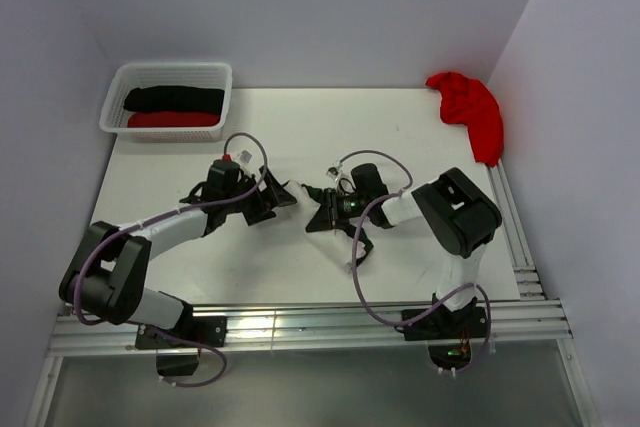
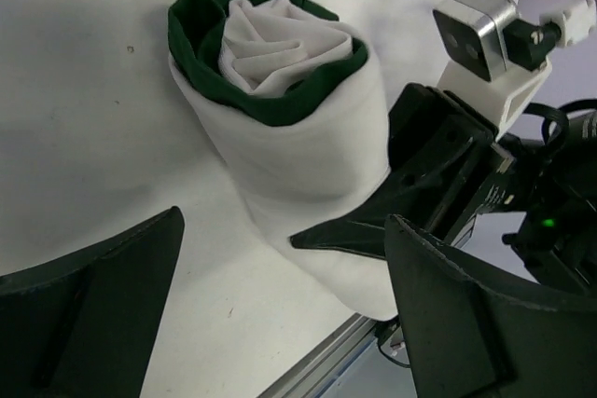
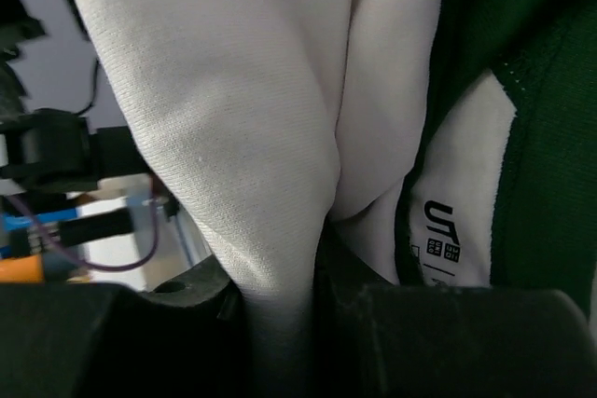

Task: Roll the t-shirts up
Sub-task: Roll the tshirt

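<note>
The cream t-shirt with dark green trim is a tight roll (image 2: 298, 146) lying on the white table between my two grippers (image 1: 297, 189). Its spiral end with the green edge faces the camera in the left wrist view. My right gripper (image 1: 320, 209) is shut on the roll's cream cloth (image 3: 252, 137); its dark finger (image 2: 373, 230) presses on the roll. My left gripper (image 2: 284, 221) is open, its fingers by the roll's back left end, not gripping. The plain red t-shirt (image 1: 470, 107) lies crumpled at the back right corner. A black roll (image 1: 175, 99) and a red roll (image 1: 175, 120) lie in the basket.
The white mesh basket (image 1: 170, 68) stands at the back left corner. An aluminium rail (image 1: 300, 322) runs along the near edge, close to the roll. Walls close in the back and right sides. The right wrist's camera (image 2: 480, 30) sits close to my left gripper.
</note>
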Robot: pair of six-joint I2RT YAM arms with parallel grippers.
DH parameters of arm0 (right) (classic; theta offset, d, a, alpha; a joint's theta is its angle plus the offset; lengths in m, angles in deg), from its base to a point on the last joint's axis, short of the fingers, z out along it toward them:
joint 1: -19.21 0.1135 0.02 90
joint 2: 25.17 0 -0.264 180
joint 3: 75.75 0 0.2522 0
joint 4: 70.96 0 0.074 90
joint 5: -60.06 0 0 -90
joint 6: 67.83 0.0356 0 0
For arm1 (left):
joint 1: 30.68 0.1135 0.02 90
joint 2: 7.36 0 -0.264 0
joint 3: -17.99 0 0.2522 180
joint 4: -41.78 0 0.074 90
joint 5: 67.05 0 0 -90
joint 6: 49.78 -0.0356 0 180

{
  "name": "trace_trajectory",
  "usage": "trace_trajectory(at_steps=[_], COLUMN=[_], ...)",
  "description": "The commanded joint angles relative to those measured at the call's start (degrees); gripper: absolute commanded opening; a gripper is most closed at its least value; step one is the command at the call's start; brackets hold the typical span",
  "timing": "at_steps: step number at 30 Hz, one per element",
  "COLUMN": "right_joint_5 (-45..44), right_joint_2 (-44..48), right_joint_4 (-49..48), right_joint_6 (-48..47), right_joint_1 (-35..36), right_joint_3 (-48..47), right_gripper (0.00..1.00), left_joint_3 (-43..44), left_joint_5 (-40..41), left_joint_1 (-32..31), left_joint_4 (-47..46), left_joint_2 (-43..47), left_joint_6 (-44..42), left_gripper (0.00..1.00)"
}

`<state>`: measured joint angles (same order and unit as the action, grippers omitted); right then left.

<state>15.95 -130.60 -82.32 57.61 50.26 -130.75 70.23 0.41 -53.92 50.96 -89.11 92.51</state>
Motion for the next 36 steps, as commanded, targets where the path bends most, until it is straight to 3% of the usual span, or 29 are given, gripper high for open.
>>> trace_trajectory(at_steps=[1, 5, 14, 24, 27, 31, 32, 35, 36], right_joint_5=[7.37, 8.60, 9.13, 11.68, 12.12, 12.38, 12.38, 12.56, 12.65], right_joint_2=[-4.78, -6.98, -7.51, -8.66, -8.39, -7.60, -7.25, -6.64, -6.46], right_joint_4=[-4.85, -5.29, -1.42, -2.03, -2.30, -1.42, -0.90, -0.63, -0.54], right_joint_6=[3.14, 3.23, 2.00, 3.49, 3.49, 2.27, 2.09, 1.65, 1.65], right_joint_1=[-0.90, -1.95, -2.57, -3.10, -3.19, -3.19, -3.19, -3.19, -3.19], right_joint_3=[2.82, 2.91, 1.77, 1.59, 1.86, 2.12, 2.03, 1.86, 2.03], right_gripper=[0.00, 0.00, 0.00, 0.00, 0.00, 0.00, 0.00, 0.08, 0.19], left_joint_3=[-2.79, -2.71, 4.06, -2.69, -4.98, -4.91, -4.56, -3.24, -3.15], left_joint_5=[0.22, 1.71, 8.47, 8.91, 9.97, 10.24, 10.41, 11.55, 11.91], left_joint_1=[-1.27, -3.29, -5.58, -5.76, -5.85, -5.93, -6.02, -6.46, -6.55], left_joint_4=[-11.57, -15.02, -12.82, -28.36, -33.12, -36.46, -36.47, -35.41, -35.24], left_joint_2=[-0.86, -4.37, -15.88, -20.11, -20.37, -21.43, -21.95, -22.39, -22.31], left_joint_6=[2.20, 2.55, 2.37, 7.38, 8.61, 8.70, 8.53, 7.74, 7.82], left_gripper=[0.94, 0.94, 0.94, 0.91, 0.87, 0.70, 0.61, 0.53, 0.51])
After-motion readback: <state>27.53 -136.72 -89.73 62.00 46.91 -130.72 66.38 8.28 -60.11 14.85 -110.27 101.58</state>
